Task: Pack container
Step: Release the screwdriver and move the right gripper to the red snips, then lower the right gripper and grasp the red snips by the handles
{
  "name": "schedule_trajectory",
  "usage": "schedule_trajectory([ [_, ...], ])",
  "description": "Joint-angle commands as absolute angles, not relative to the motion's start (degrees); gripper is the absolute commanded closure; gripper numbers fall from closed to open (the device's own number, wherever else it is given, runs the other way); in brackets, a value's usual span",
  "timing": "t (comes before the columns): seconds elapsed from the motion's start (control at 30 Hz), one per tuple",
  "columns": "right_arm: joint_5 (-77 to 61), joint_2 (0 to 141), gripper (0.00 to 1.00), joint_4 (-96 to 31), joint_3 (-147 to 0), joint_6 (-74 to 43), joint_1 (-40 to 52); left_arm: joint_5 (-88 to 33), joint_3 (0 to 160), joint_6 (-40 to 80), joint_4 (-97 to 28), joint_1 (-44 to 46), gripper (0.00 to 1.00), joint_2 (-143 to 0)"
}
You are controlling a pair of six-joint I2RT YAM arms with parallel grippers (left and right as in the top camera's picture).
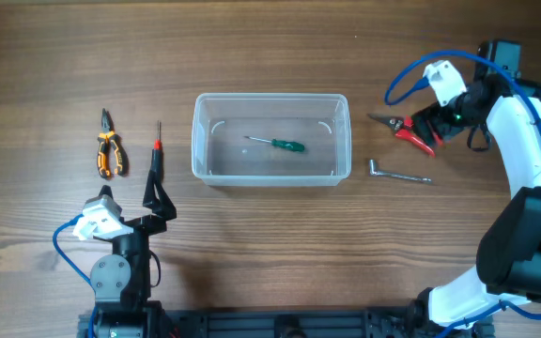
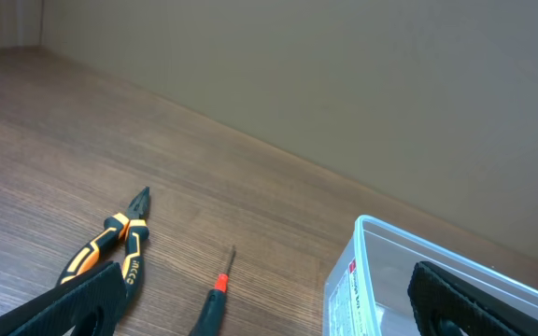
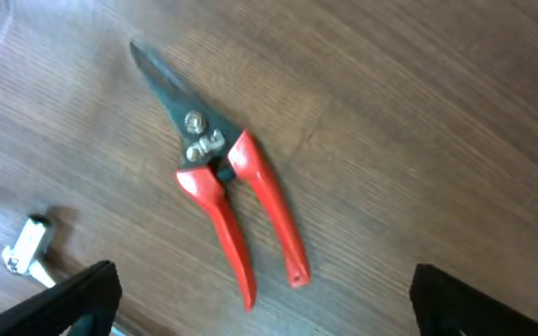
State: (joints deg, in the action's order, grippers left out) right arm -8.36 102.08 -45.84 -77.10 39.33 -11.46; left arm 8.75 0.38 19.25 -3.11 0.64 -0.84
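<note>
Red-handled snips (image 3: pixel 205 151) (pointed steel), clear rounded container (image 1: pixel 270 97)

The container (image 1: pixel 270 96) is a clear plastic rectangular tub with rounded corners and a thick rim. It's sitting upright and open-topped around the middle of the table (image 1: pixel 270 244), long side running left to right. One green-handled screwdriver (image 1: pixel 280 144) lies flat on its bottom, and there's a white label stuck on one outer wall.

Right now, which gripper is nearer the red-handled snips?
Right. The right gripper hovers open just over the red-handled snips; the left gripper sits far off, beyond the container, beside the black screwdriver.
</note>
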Motion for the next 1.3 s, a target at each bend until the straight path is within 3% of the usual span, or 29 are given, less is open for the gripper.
schedule_trajectory([
  [0.0,-13.43,102.8,0.0,-47.42,-78.37,34.13,-11.44,9.21,0.34,19.97,-3.25,0.95,0.0,-0.56],
  [0.17,-15.03,102.76,0.0,-48.42,-78.37,25.19,-11.44,9.21,0.34,19.97,-3.25,0.95,0.0,-0.56],
  [0.4,-14.63,103.68,0.0,-51.57,-79.13,32.99,-11.49,9.21,0.34,19.97,-3.27,0.95,0.0,-0.56],
  [0.6,-13.98,113.47,0.0,-60.93,-90.06,34.5,-11.49,9.21,0.34,19.97,-3.25,0.95,0.0,-0.56],
  [0.83,-11.38,117.69,0.0,-58.76,-90.74,37.95,-11.49,9.21,0.34,19.97,-3.27,0.95,0.0,-0.56],
  [1.0,-9.82,117.78,0.11,-57.01,-90.74,39.64,-11.49,9.21,0.34,19.97,-3.25,0.95,0.0,-0.56],
  [1.27,-10.52,121.86,0.12,-57.39,-90.26,40.29,-11.49,9.21,0.34,19.97,-3.25,0.95,0.0,-0.56],
])
